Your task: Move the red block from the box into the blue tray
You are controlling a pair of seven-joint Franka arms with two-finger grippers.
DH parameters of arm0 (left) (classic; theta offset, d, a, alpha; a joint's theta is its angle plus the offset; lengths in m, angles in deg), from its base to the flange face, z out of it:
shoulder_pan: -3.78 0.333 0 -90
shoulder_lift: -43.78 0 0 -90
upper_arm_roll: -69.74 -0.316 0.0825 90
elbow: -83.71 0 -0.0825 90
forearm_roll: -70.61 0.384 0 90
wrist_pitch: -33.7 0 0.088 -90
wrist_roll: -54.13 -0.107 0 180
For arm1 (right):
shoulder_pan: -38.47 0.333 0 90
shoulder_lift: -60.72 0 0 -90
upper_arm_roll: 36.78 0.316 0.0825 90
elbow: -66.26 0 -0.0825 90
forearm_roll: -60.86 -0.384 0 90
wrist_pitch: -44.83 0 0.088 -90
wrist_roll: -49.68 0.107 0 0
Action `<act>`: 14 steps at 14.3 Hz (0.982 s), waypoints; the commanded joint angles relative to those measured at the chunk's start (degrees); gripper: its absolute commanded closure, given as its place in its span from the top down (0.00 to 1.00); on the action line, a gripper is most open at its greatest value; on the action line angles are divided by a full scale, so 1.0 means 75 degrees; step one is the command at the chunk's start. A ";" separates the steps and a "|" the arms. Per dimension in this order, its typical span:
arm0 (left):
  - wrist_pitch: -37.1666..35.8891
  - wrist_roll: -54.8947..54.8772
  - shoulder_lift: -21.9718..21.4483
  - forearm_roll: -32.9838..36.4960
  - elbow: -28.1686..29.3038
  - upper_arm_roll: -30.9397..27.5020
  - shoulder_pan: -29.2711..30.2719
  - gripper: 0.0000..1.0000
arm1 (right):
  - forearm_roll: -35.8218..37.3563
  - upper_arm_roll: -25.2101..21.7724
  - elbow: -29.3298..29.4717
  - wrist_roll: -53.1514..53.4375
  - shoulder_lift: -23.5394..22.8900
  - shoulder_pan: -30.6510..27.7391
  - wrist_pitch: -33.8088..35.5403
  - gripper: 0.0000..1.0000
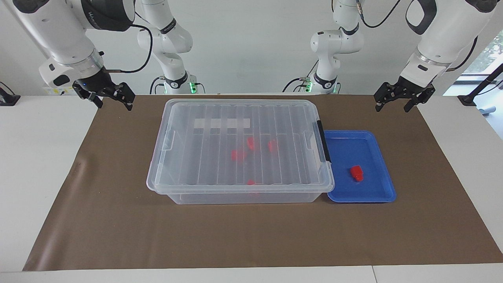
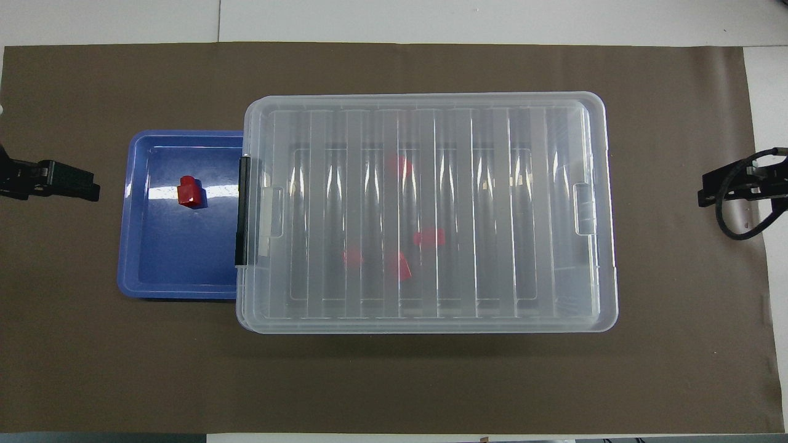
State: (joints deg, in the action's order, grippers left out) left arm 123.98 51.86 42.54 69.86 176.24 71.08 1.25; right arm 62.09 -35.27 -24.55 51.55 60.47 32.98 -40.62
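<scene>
One sheet of brown paper point(image 1: 243, 236) covers the middle of a white table point(image 1: 35, 157), with a plain white wall at the robots' end. The red block point(image 1: 357, 173), a small bright red piece with a narrower stub at one end, lies alone in the blue tray point(image 1: 375, 196), clear of the tray's raised rim on every side. The blue tray is shallow, rectangular and round-cornered; it sits on the paper at the left arm's end of the box point(image 1: 239, 157), its rim tucked under the box lid's edge beside the black latch point(image 1: 324, 142). The box is a large clear bin with its ribbed lid point(image 2: 425, 209) seated on top and a whitish label strip point(image 1: 222, 123) near the robots' edge. Four more red blocks point(image 2: 429, 237) show blurred through the lid. The left gripper point(image 1: 403, 101) hangs with its fingers spread wide and empty over the paper's edge at the left arm's end, just beyond the tray. The right gripper point(image 1: 111, 100) hangs likewise wide apart and empty over the paper's edge at the right arm's end. Bare paper surrounds the box and tray, widest at the right arm's end.
</scene>
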 commanded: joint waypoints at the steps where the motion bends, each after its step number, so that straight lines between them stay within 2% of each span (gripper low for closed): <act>1: 0.0116 -0.0084 -0.0210 -0.0100 0.0248 -0.0004 0.0067 1.00 | 0.0023 -0.0038 0.0026 -0.0309 -0.0001 0.0005 -0.0138 1.00; 14: 0.0116 -0.0084 -0.0210 -0.0100 0.0248 -0.0004 0.0067 1.00 | -0.0058 0.0009 0.0014 -0.0356 -0.0013 -0.0007 -0.0291 1.00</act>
State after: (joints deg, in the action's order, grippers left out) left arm 123.98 51.86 42.54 69.86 176.24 71.08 1.25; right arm 62.08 -35.23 -24.55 50.24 60.46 33.11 -41.98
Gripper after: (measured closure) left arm 0.000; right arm 0.000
